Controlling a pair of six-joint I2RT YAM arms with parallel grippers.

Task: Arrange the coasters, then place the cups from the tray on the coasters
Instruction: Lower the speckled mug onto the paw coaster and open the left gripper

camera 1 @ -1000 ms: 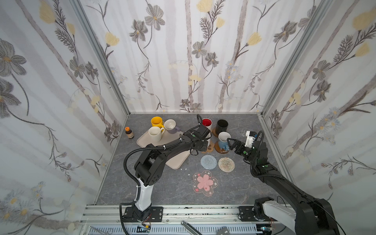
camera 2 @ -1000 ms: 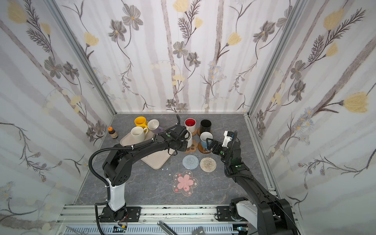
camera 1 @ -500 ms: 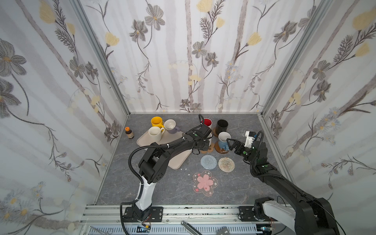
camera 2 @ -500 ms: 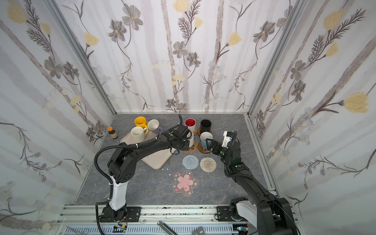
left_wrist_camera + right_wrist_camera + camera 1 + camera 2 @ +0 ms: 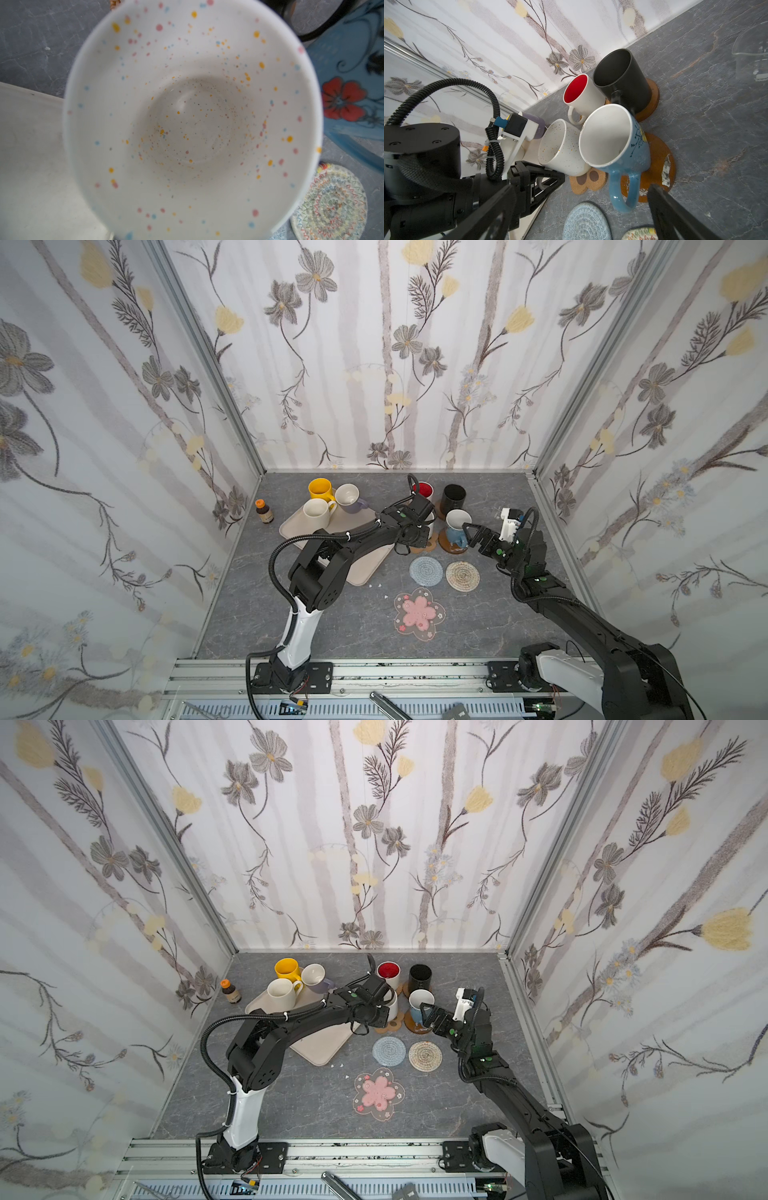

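The left gripper is closed narrow on the handle of the speckled cream-white cup, just off the tray on its right side in both top views. The cup's base is at the brown paw-print coaster; whether it sits flat there I cannot tell. The left wrist view looks straight down into that cup, showing pink, yellow and blue specks.

The right gripper is spread wide and holds nothing. Its fingers stand on either side of the blue cup's handle without touching it. The blue cup stands on a brown wooden coaster, one place farther from the tray than the speckled cup.

Beyond these, toward the back wall, the black cup and the white cup with red inside stand on coasters of their own. On the tray's far end are the yellow cup, a plain cream-white cup and the tipped lavender-grey cup. Off the tray's near right corner lie the grey-blue knitted coaster, the beige braided coaster and the pink blossom coaster, all bare.

A clear glass carries a printed mark that looks like "50ml". The orange-capped bottle, left of the tray, has a label too small to read.
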